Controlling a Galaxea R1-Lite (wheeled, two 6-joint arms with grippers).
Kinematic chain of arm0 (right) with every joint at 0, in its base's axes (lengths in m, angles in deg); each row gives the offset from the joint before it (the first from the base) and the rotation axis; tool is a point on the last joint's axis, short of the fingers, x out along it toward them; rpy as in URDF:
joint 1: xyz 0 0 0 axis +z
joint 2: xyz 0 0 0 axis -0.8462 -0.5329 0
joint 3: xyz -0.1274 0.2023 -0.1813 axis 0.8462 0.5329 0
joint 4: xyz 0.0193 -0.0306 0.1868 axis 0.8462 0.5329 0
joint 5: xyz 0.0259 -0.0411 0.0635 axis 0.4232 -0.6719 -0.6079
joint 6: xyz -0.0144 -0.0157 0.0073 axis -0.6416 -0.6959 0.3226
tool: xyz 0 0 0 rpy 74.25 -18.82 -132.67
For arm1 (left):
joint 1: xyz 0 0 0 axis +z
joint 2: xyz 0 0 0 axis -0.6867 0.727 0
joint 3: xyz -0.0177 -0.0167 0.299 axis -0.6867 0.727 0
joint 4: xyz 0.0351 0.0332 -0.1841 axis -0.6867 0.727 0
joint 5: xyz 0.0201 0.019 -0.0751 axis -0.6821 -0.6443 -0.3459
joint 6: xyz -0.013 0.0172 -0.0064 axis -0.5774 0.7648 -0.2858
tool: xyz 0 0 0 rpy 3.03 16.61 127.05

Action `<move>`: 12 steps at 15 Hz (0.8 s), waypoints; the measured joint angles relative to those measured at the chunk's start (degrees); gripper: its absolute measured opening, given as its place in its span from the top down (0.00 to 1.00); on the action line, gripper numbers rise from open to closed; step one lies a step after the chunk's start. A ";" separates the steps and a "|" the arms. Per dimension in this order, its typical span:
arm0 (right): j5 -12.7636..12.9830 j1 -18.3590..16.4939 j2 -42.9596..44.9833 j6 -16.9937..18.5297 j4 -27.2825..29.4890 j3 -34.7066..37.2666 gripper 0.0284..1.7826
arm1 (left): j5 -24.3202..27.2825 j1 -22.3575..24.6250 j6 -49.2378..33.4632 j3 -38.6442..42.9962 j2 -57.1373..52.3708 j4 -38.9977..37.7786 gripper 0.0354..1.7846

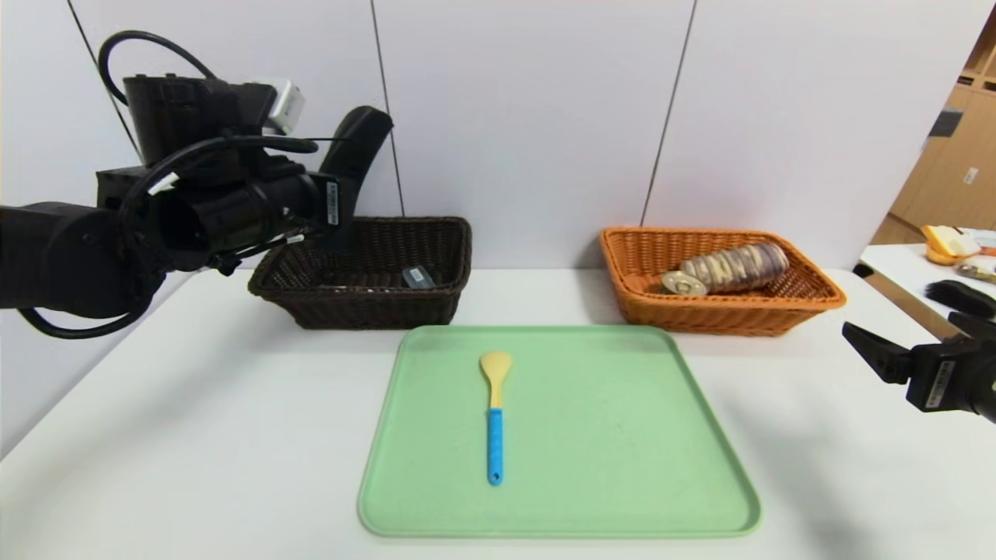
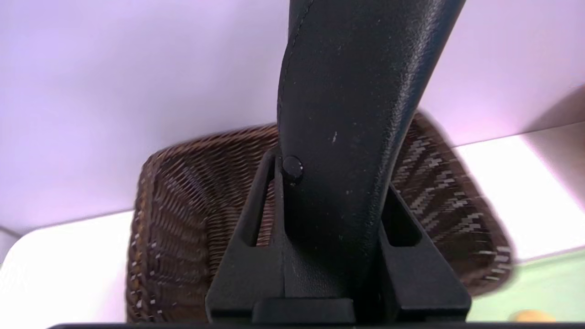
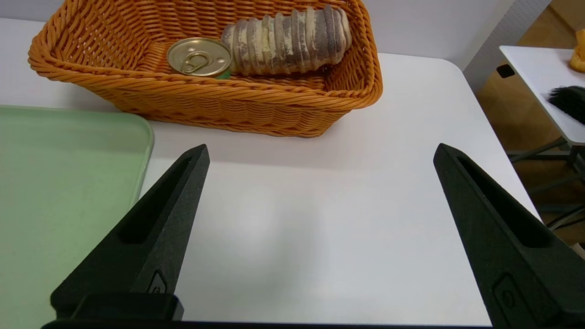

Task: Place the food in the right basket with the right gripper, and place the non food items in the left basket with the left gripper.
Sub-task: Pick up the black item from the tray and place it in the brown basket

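My left gripper [image 1: 340, 227] [image 2: 331, 176] hangs over the dark brown left basket [image 1: 436, 305] [image 2: 183, 205], shut on a black curved item with a pebbled surface [image 1: 356, 140] [image 2: 352, 91] that sticks up past the fingers. A small grey object [image 1: 418, 277] lies in that basket. The orange right basket [image 1: 809, 299] [image 3: 205, 98] holds a striped bread roll [image 1: 735, 267] [image 3: 288, 41] and a tin can [image 1: 683, 284] [image 3: 199, 57]. A spoon with a yellow bowl and blue handle [image 1: 495, 420] lies on the green tray [image 1: 622, 467]. My right gripper [image 1: 903, 336] [image 3: 320, 151] is open over bare table, right of the tray.
A white wall stands right behind both baskets. A side table [image 1: 918, 272] at the far right carries a black brush [image 1: 961, 295] and some food items [image 1: 949, 243]. The table's right edge [image 3: 498, 151] runs close to my right gripper.
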 joint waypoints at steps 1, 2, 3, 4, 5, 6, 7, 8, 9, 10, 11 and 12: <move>0.00 0.00 -0.35 0.00 -0.04 -0.26 0.05 | 0.20 1.29 0.06 -0.77 1.71 0.13 0.75; 0.02 0.00 -0.72 0.02 0.00 -0.48 0.05 | 0.38 2.50 0.11 -1.60 3.72 0.13 0.75; 0.00 0.00 -1.13 0.00 -0.09 -0.63 0.05 | 0.44 3.46 0.15 -2.51 5.68 -0.04 0.75; 0.00 0.00 -1.49 0.00 -0.09 -0.80 0.05 | 0.46 4.33 0.17 -3.72 7.86 -0.48 0.75; 0.02 0.00 -1.82 0.02 -0.09 -0.98 0.05 | 0.44 5.03 0.15 -5.05 9.92 -0.98 0.75; 0.02 0.00 -2.05 0.02 -0.11 -1.16 0.05 | 0.41 5.60 0.11 -6.34 11.87 -1.33 0.75; 0.02 0.00 -2.27 0.02 -0.11 -1.33 0.05 | 0.40 6.14 0.09 -7.33 13.62 -1.52 0.75; 0.05 0.00 -2.45 0.00 -0.11 -1.41 0.05 | 0.40 6.53 0.06 -7.77 14.84 -1.57 0.75; 0.02 0.00 -2.56 0.02 -0.12 -1.49 0.05 | 0.38 6.75 0.00 -8.00 15.85 -1.57 0.75; 0.00 0.00 -2.68 0.00 -0.11 -1.50 0.05 | 0.40 6.94 -0.22 -8.13 16.68 -1.61 0.75; 0.02 0.00 -2.90 0.09 -0.12 -1.60 0.05 | 0.38 7.02 -0.24 -8.16 17.23 -1.66 0.76; 0.02 0.00 -3.11 0.11 -0.12 -1.60 0.05 | 0.46 7.27 -0.13 -8.24 17.62 -1.68 0.76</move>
